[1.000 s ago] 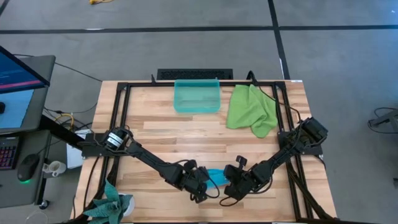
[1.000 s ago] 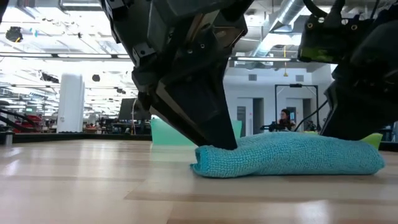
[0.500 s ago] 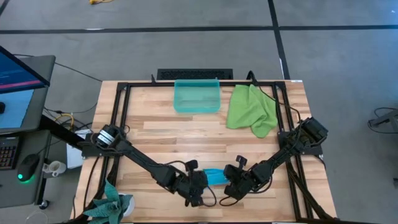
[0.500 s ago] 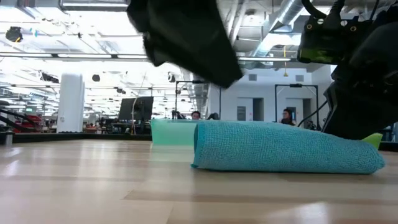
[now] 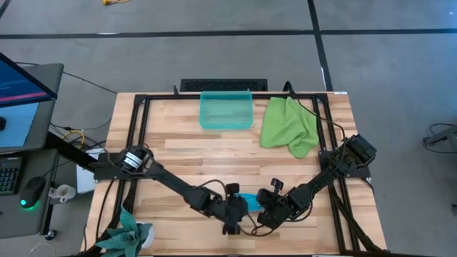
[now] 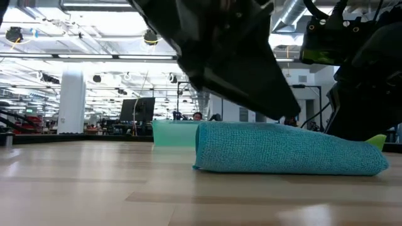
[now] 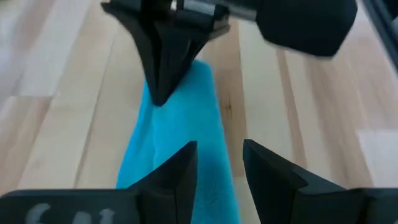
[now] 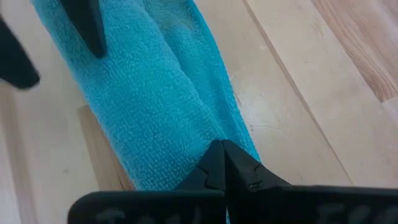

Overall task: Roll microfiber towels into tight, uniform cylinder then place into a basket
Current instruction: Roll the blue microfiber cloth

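Since half a second ago, the left gripper [image 7: 217, 165] has been brought back over the sky-blue towel [image 6: 289, 149], fingers parted and touching nothing. The right gripper [image 8: 222, 163], fingers together, is pressed on the nubbly roll's end. Pale wood table [image 5: 186, 153] lies beneath; the basket [image 5: 226, 111] and lime green towel [image 5: 289, 126] lie well beyond.

Both arms are matte black, built of slim jointed links with loose black cables trailing alongside. The left arm [image 5: 168, 182] carries a silver-ringed round joint; each tool ends in two tapering, wedge-shaped black fingers [image 7: 177, 177].
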`<control>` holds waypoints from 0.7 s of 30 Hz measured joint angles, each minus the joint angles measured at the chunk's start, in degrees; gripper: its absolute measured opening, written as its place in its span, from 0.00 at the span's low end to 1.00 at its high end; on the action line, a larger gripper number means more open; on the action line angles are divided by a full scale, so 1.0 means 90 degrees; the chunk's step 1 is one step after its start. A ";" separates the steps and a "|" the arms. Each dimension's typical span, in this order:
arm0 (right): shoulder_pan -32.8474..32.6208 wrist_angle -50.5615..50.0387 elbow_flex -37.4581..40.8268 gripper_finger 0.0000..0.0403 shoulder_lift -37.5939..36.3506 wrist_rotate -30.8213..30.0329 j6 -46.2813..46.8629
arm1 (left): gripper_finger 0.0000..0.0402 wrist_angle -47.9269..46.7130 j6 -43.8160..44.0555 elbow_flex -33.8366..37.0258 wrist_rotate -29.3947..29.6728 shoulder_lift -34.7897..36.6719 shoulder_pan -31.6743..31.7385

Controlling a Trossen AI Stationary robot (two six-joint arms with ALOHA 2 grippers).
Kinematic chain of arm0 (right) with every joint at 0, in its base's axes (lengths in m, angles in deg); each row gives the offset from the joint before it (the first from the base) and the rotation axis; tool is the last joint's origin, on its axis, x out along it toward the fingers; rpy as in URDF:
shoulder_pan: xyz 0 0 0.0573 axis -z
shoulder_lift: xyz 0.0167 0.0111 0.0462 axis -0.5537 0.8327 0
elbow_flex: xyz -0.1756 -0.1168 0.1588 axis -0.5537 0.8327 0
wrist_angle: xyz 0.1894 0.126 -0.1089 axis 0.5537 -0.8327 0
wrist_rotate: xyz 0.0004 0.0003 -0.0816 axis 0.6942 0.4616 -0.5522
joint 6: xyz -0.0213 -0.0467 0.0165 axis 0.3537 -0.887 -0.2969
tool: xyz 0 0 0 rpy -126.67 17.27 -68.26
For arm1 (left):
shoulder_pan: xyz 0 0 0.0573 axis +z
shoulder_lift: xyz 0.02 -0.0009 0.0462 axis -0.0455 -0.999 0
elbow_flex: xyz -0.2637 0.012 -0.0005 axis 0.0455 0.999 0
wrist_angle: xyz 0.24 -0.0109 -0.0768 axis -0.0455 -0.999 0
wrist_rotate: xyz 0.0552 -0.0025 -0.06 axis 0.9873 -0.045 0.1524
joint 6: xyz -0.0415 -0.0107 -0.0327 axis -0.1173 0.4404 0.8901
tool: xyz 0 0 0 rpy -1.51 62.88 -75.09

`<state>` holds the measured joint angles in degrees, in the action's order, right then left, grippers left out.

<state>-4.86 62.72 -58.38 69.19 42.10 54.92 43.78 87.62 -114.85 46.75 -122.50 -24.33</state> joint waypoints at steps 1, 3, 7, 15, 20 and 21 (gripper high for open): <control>0.0000 0.0002 0.0000 0.03 0.0000 -0.0001 0.0000 | 0.30 0.0036 0.0003 0.0002 -0.0115 -0.0018 0.0041; 0.0000 0.0025 0.0000 0.03 0.0000 0.0001 0.0000 | 0.30 -0.0069 0.0016 0.0044 -0.0174 -0.0036 0.0099; -0.0005 0.0069 0.0000 0.03 0.0002 0.0021 0.0000 | 0.30 -0.0035 0.0408 0.0240 -0.0448 -0.0174 0.0229; -0.0007 0.0130 0.0000 0.03 0.0007 0.0025 0.0037 | 0.30 -0.0004 0.0967 0.0503 -0.0567 -0.0118 0.0233; 0.0009 0.0175 0.0000 0.06 0.0010 0.0025 0.0242 | 0.30 -0.0313 0.1133 0.0495 -0.0605 -0.0118 0.0295; 0.0035 0.0177 0.0000 0.07 0.0010 0.0031 0.0206 | 0.30 -0.0343 0.1151 0.0495 -0.0622 -0.0115 0.0312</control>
<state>-4.54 64.31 -58.38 69.28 42.38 56.78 40.70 97.98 -110.39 41.15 -123.54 -21.52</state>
